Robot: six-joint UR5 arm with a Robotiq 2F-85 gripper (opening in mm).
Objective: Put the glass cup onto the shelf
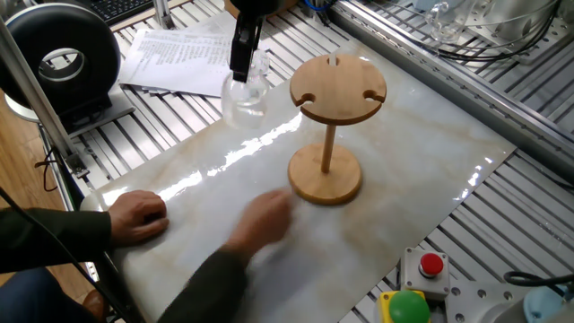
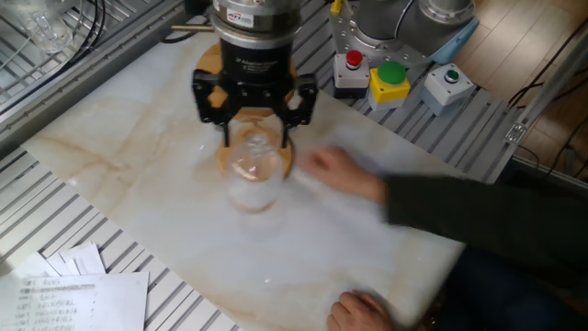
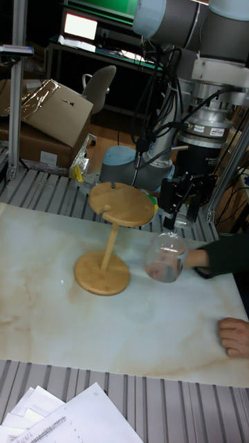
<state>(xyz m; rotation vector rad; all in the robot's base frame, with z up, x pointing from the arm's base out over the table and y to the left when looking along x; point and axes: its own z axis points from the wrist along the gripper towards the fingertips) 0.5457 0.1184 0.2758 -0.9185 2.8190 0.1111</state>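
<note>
A robotics lab: emergency-stop buttons (image 2: 355, 61) (red-capped), aluminium-slat bench (image 1: 502, 224), monitors (image 3: 81, 26).

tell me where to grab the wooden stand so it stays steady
Grip the thin central post of the wooden stand from the side facing the person, midway between top disc and base. It stands upright and bare there, while the pincer carries the glass cup near the notched top.

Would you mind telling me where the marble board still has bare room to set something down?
The widest bare patch lies on the marble board beyond the shelf, toward the red button box. It is crowded between the shelf's base and the resting hand, where a moving hand sweeps and the glass cup hangs from the gripper.
</note>
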